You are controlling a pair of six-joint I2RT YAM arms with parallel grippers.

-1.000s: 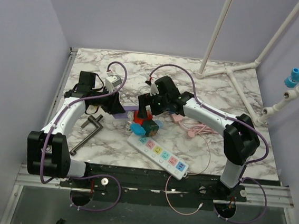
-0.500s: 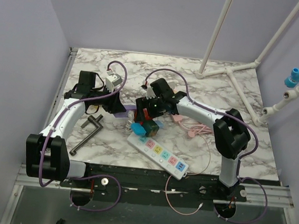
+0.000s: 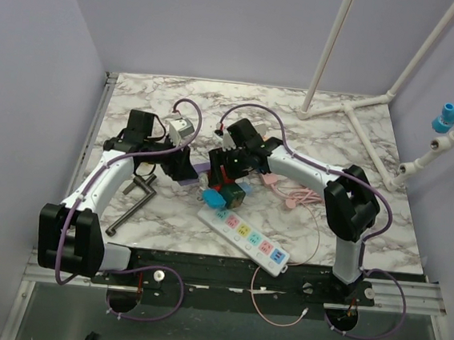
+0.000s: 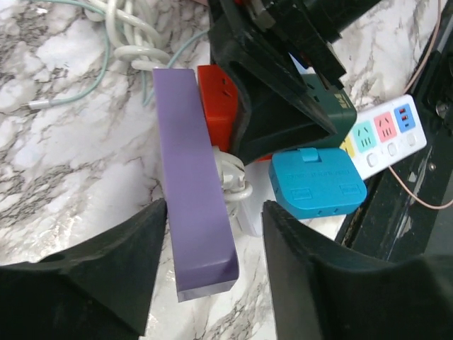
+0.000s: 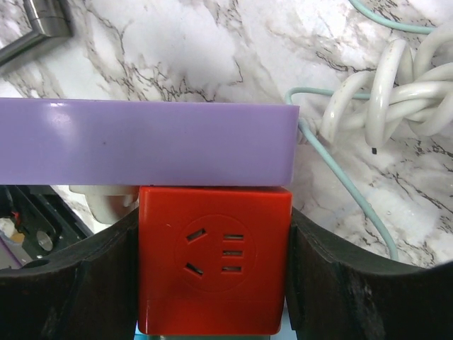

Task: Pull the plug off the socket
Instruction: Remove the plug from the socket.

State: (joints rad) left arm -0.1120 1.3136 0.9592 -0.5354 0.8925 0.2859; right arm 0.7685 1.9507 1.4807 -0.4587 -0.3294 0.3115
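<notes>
Gripping | right gripper [image 5: 214,234] clamped on red cube [image 5: 214,290] | left gripper [image 4: 212,209] apart astride bar [image 4: 191,177] | next: clamp, pull

Robot lab: enclosed marble-top test table [image 3: 166,216]

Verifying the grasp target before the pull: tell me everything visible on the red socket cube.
The red socket cube looks like glossy plastic, squarish with crisp edges. The face toward the right wrist camera carries one outlet: two slanted slots and three short bars inside a faint circle. One side butts flush against the long side of the purple bar. The cube sits between the fingers of the right tool, which hug both its sides; whether they press cannot be told.
</notes>
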